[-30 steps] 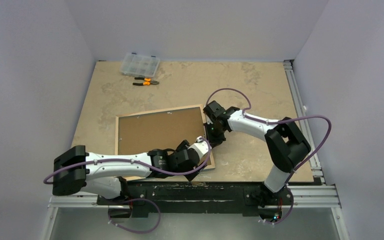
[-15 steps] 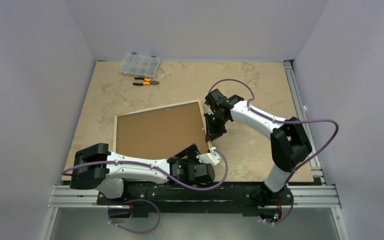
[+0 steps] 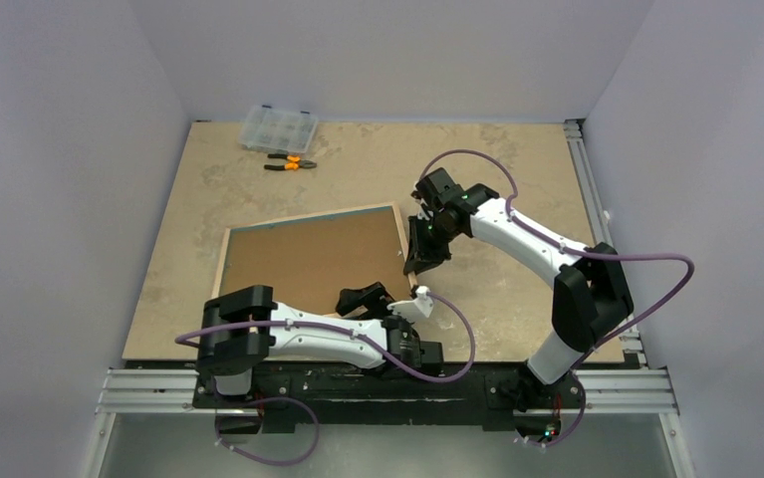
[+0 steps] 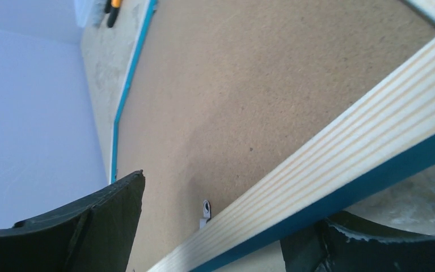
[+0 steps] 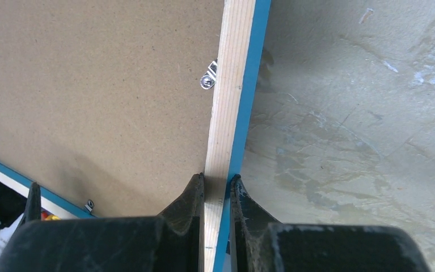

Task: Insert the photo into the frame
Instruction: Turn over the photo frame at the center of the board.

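Note:
The frame (image 3: 308, 219) shows its light wood back, with the brown backing board (image 3: 308, 264) set in it. Its right side is lifted off the table. My right gripper (image 3: 415, 261) is shut on the right rail (image 5: 232, 113), one finger on the wood back and one on the blue face (image 5: 217, 180). My left gripper (image 3: 368, 297) is open at the frame's near right part. The near rail (image 4: 345, 153) runs between its spread fingers (image 4: 226, 204), which do not touch it. Small metal clips (image 5: 208, 79) hold the board. The photo is hidden.
A clear organiser box (image 3: 278, 127) and orange-handled pliers (image 3: 291, 161) lie at the table's far left. An aluminium rail (image 3: 597, 219) runs along the right edge. Grey walls close in on three sides.
My right gripper has raised the frame's right edge, tilting the frame. My left arm has risen a little, and its gripper has turned at the frame's near rail.

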You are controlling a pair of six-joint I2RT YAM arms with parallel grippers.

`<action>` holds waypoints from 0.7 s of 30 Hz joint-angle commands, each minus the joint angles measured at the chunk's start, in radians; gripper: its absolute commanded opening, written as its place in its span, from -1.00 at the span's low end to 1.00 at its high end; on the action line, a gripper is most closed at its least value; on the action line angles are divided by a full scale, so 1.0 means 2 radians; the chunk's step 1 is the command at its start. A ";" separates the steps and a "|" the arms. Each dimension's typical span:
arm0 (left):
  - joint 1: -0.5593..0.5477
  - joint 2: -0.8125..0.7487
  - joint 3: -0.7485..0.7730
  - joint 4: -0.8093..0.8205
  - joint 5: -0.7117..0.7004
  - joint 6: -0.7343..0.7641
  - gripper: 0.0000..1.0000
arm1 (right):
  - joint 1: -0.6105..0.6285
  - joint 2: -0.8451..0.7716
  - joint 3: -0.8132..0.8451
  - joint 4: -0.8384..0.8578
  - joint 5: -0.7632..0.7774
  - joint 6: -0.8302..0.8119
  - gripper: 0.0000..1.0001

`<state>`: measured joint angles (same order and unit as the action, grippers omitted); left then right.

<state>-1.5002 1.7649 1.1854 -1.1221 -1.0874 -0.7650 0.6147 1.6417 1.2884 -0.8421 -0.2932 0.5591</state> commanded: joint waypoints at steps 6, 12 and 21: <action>-0.007 0.056 0.064 -0.206 -0.091 -0.154 0.00 | 0.001 -0.047 0.002 0.044 -0.107 0.012 -0.87; -0.009 0.057 0.071 -0.205 -0.078 -0.142 -0.90 | -0.008 -0.069 0.002 0.070 -0.114 0.021 -0.42; -0.011 -0.008 0.054 -0.121 -0.042 -0.040 -1.00 | -0.049 -0.150 0.005 0.142 -0.107 0.018 0.39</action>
<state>-1.5188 1.8839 1.2835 -1.5311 -1.1782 -0.8970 0.5541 1.4441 1.2846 -0.6720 -0.4904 0.6041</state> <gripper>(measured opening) 0.247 0.599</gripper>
